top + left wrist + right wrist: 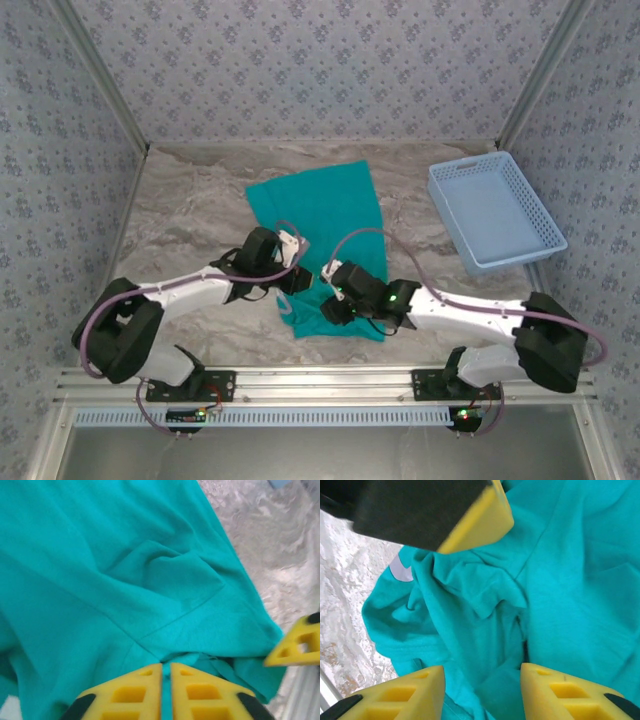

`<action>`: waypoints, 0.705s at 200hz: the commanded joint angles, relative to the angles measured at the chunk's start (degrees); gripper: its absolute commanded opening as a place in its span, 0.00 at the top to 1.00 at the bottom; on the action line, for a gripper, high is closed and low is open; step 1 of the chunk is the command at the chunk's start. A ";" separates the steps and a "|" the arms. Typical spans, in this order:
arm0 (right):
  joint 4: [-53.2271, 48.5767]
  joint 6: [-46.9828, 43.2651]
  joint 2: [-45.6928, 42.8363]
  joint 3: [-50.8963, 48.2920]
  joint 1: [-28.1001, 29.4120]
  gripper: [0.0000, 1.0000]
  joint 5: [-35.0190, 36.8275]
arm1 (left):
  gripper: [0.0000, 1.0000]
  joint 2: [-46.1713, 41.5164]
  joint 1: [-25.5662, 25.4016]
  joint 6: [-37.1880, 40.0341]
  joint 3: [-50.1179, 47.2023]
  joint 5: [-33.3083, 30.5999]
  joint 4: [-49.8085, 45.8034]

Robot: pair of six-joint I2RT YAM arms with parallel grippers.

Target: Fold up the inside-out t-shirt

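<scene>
Your left gripper [166, 666] has its yellow fingers [130, 692] drawn almost together, and the inside-out t-shirt [125, 580] below shows through the narrow slit between them. Your right gripper [481, 669] stands with its jaws well apart, hanging just over rumpled teal cloth and gripping nothing; bunched folds lie beneath the gap. From above you see the t-shirt [325, 205] lying on the marbled table [190, 210], running from the middle of the far side down towards the arms, its near end crumpled where the two grippers meet. The left gripper [298, 280] sits on the shirt's near left edge, and the right gripper [328, 290] is just beside it, over the near end. In the right wrist view a small white tag [400, 570] shows at the cloth's left edge, close to the left gripper's finger. The light blue basket [495, 210] sits tilted on the far right, well apart from the shirt
</scene>
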 commanded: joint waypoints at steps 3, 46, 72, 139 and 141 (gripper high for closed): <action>-2.76 4.65 4.80 3.09 1.92 0.56 5.95 | 0.67 -3.22 0.18 -2.57 -1.28 3.46 -1.28; -7.10 7.53 9.65 5.56 0.36 0.97 11.27 | 0.53 -4.84 -0.35 -2.93 -2.33 3.69 -1.28; -6.35 7.83 5.29 4.12 -3.14 1.00 8.07 | 0.52 -4.37 -4.66 0.21 -0.88 -4.99 -2.87; -0.94 5.42 -5.47 -5.33 -23.64 1.00 -15.26 | 0.55 2.96 -8.88 3.14 4.99 -10.19 -5.04; -0.94 5.31 -5.54 -5.50 -23.90 1.00 -15.67 | 0.55 3.26 -8.96 3.20 5.09 -10.16 -5.12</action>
